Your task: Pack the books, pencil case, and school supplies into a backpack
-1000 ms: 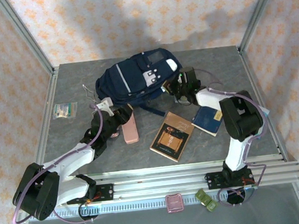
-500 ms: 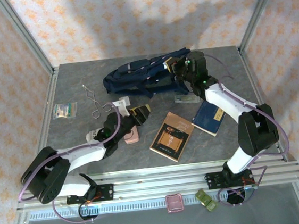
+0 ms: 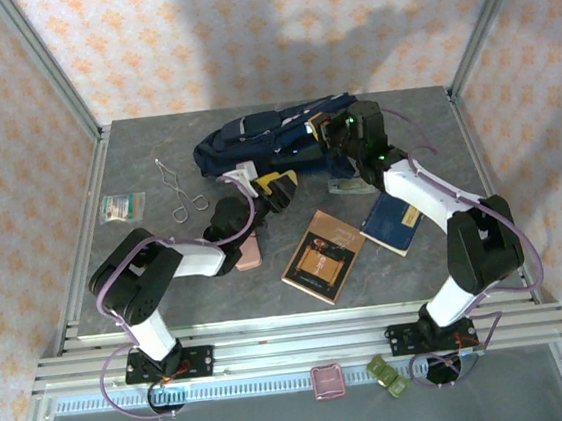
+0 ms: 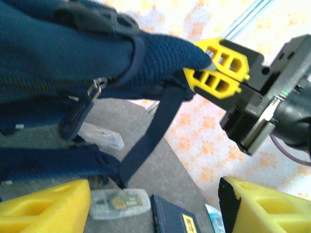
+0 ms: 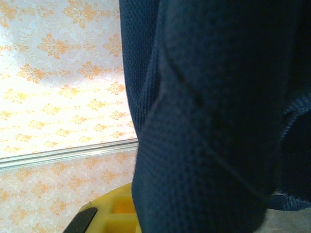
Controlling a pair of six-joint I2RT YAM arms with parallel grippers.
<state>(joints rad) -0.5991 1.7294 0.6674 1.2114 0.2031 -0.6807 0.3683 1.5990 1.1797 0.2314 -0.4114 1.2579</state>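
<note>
Far back, the right gripper (image 3: 327, 131) was clamped on the right end of the backpack (image 3: 253, 138). Just nearer, the left gripper (image 3: 277, 184) hung with fingers apart; the books (image 3: 323, 256) and pencil case (image 3: 248, 253) lay on open table (image 3: 270, 297) nearer still.

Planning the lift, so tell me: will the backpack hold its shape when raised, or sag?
Probably sags: the backpack lies flattened and its mesh bunches where the right gripper pinches it. Its strap hangs loose, so it may drag or snag. Likely light, since it looks unfilled.
</note>
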